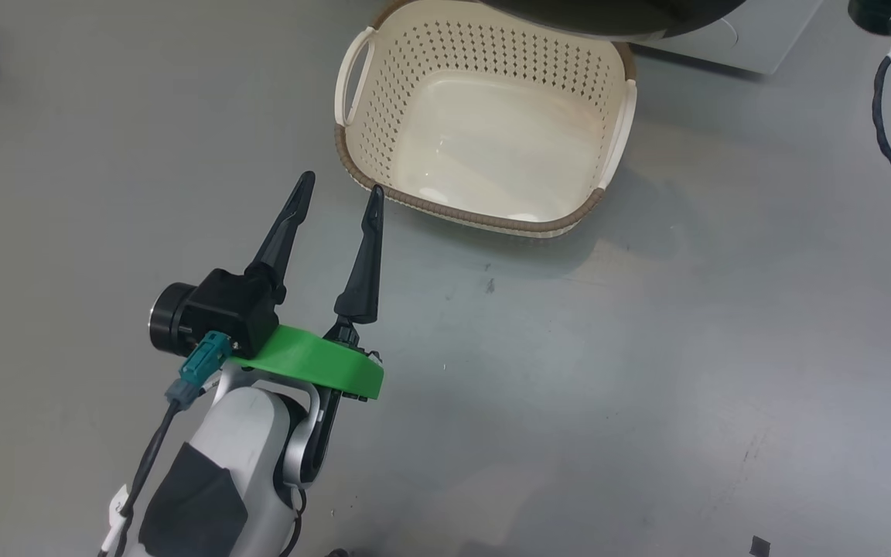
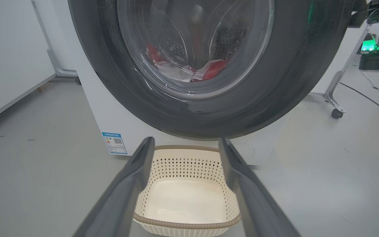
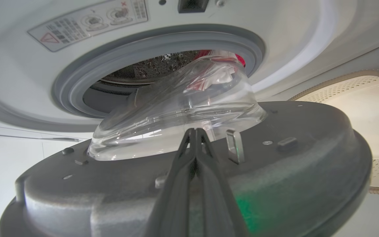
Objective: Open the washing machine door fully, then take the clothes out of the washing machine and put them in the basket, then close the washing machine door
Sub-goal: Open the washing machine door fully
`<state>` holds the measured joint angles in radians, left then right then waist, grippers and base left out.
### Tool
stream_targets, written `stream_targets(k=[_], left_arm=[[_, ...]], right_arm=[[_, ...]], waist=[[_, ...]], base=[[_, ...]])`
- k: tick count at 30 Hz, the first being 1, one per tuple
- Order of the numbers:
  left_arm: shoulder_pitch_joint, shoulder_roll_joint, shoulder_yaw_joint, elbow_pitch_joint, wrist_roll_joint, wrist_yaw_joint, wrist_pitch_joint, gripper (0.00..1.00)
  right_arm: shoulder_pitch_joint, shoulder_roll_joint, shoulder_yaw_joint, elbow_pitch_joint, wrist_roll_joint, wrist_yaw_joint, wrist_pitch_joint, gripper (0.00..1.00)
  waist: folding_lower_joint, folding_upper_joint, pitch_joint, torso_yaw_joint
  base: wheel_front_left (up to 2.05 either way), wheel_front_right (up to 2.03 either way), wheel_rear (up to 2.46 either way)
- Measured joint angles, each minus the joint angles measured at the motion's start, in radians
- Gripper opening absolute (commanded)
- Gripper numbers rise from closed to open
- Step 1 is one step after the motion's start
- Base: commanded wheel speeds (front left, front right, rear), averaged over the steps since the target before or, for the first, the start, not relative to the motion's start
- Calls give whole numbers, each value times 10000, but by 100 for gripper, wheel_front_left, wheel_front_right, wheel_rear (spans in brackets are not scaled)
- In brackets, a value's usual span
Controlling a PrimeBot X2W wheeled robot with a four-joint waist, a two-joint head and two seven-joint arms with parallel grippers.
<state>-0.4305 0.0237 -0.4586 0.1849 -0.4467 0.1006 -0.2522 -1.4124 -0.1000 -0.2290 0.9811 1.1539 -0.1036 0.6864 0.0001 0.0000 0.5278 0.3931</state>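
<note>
**Right fingers** (image 3: 183, 184): pressed together along their length, with nothing between them. In the right wrist view their tips lie at the inner face of the washing machine door (image 3: 291, 184), just below the base of its clear glass bowl (image 3: 176, 115) and just beside a small metal latch tab (image 3: 235, 146). Contact looks likely but cannot be confirmed.

**Left fingers** (image 1: 283, 228): spread wide and empty, held low over the floor (image 1: 646, 348). Their tips are just short of the near left corner of the basket (image 1: 484, 219).

**Door:** ajar. The bowl stands clear of the grey rubber ring (image 3: 77, 82) of the washing machine (image 3: 18, 65), yet the door face lies across the drum mouth. In the head view its black rim overhangs the basket's far edge.

**Clothes** (image 2: 214, 67): red and white, lying low in the drum and seen through the glass in the left wrist view.

**Basket:** empty, on the floor directly in front of the machine, below the door.

**Assessment:**
- **Step in hand:** the first step; the door is not fully open.
- **Governing relation:** the door's inner face lies directly ahead of the right fingers and across their line. The right arm is therefore the nearer one and is placed to push the door outward.
- **Hinge:** the hinge side cannot be told.
- **Left arm:** well apart from the door.
- **Risks:** the closed tips may slide on the smooth face toward the bowl or snag the latch tab. The swing also passes over the basket.
</note>
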Motion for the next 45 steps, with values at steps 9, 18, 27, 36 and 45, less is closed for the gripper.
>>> stream_targets(k=[9, 18, 27, 36, 45], left_arm=[[173, 2, 36, 90, 35, 0, 0, 100], [334, 4, 38, 107, 71, 0, 0, 100], [418, 6, 50, 90, 86, 2, 0, 100], [426, 8, 255, 169, 355, 2, 0, 100], [700, 10, 566, 366, 550, 2, 0, 100]], right_arm=[[446, 71, -199, 221, 487, 142, 362, 0], [709, 109, 56, 364, 516, 144, 679, 0], [811, 119, 184, 397, 679, 167, 742, 0], [1400, 205, 267, 155, 656, 1122, 146, 0], [2424, -6, 1827, -395, -1229, 2255, -748, 0]], waist=[[0, 0, -466, -121], [0, 0, -705, -212], [0, 0, -772, -235], [-1, 0, -1047, -328], [-1, 0, -1575, -566]], base=[[0, 0, 0], [0, 0, 0], [0, 0, 0], [0, 0, 0], [0, 0, 0]])
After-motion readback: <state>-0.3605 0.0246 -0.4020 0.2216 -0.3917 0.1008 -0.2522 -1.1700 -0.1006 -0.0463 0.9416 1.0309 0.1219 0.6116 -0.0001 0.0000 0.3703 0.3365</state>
